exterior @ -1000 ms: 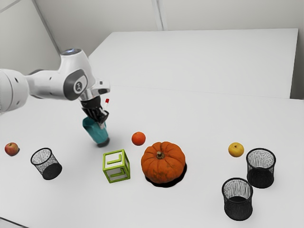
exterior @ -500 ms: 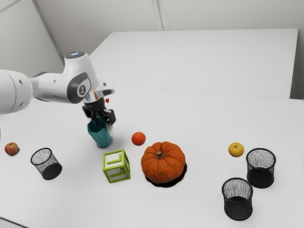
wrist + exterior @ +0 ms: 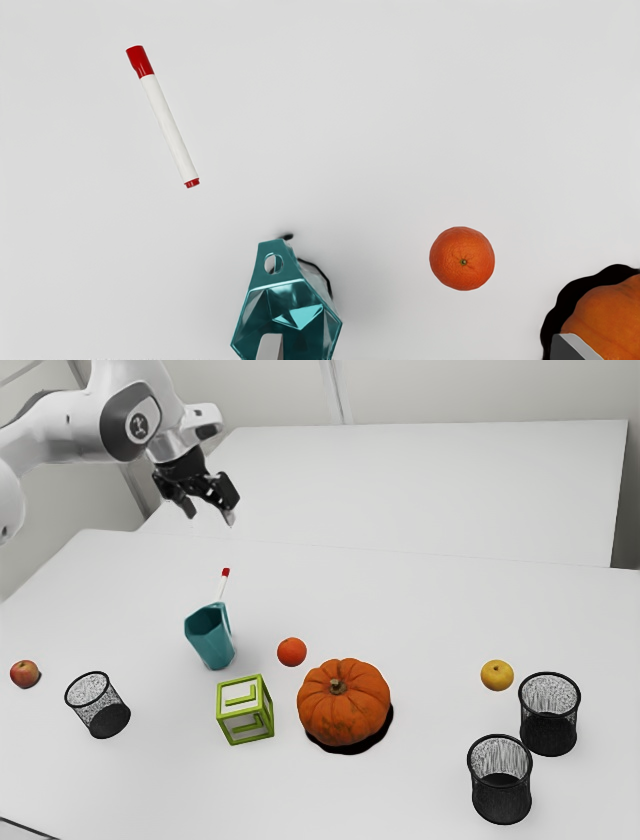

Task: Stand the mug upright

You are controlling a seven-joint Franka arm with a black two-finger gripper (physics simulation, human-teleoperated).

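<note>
From the exterior view's left, you have an apple (image 3: 24, 674) and a mesh cup (image 3: 97, 707) on the table (image 3: 400, 615). Next comes your claw (image 3: 211, 515), open and empty, raised well above the mug (image 3: 212, 645), which stands upright on the table, touching neither finger. Just beside the mug you can see a marker (image 3: 222, 586) lying flat, then a block (image 3: 245, 710), an orange (image 3: 291, 652), a pumpkin (image 3: 344, 705), a yellow fruit (image 3: 497, 676) and two more mesh cups.
</note>
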